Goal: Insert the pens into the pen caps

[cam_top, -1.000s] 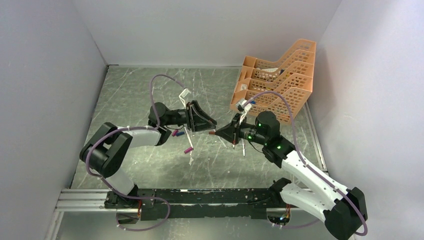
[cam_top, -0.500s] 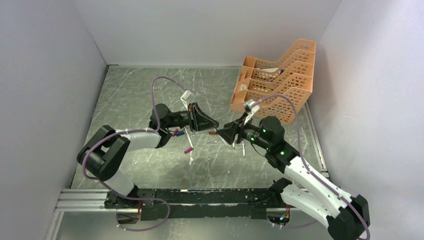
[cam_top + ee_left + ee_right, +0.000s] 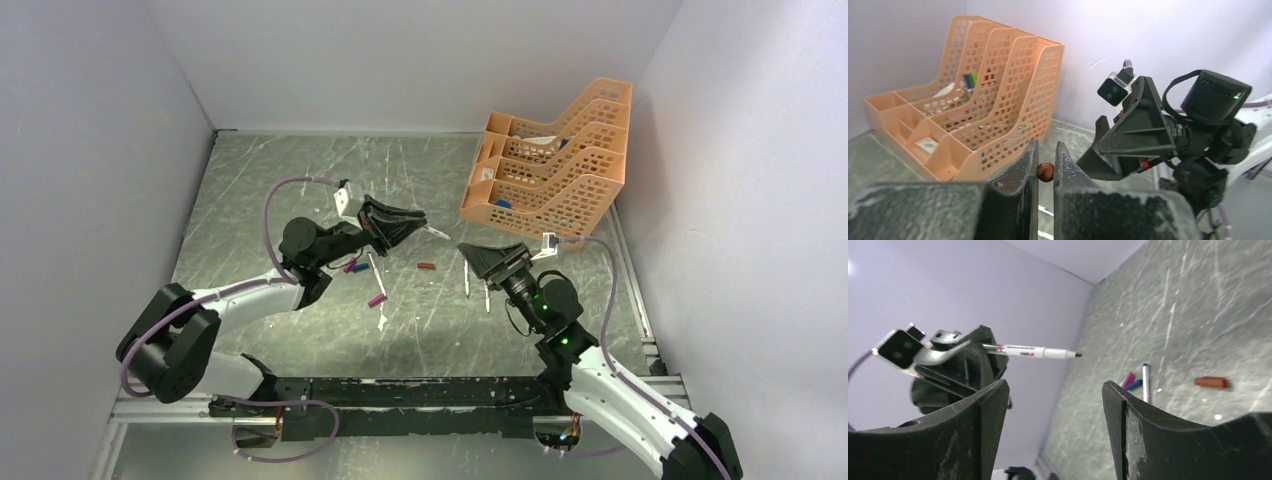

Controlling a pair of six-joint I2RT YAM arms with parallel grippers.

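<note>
My left gripper (image 3: 415, 222) is shut on a thin white pen (image 3: 437, 233) held above the table, its tip pointing right. In the left wrist view the pen (image 3: 1045, 171) shows end-on between the shut jaws. The right wrist view has this pen (image 3: 1023, 351) sticking out level. My right gripper (image 3: 485, 252) is open and empty, facing the left one. A dark red-brown pen cap (image 3: 427, 266) lies on the table between the arms. A pink cap (image 3: 377, 300) lies alone; another pink cap (image 3: 1129, 379) and a blue cap (image 3: 1134, 385) lie together. More pens (image 3: 375, 272) (image 3: 467, 278) lie flat.
An orange mesh tray (image 3: 560, 150) with several tiers stands at the back right, close behind the right gripper. Grey walls close off the left, back and right sides. Purple cables loop over both arms.
The right gripper opened and pulled back toward its base, leaving the dark red-brown cap on the table. The left gripper shut on a pen and rose a little, moving toward the back wall.
</note>
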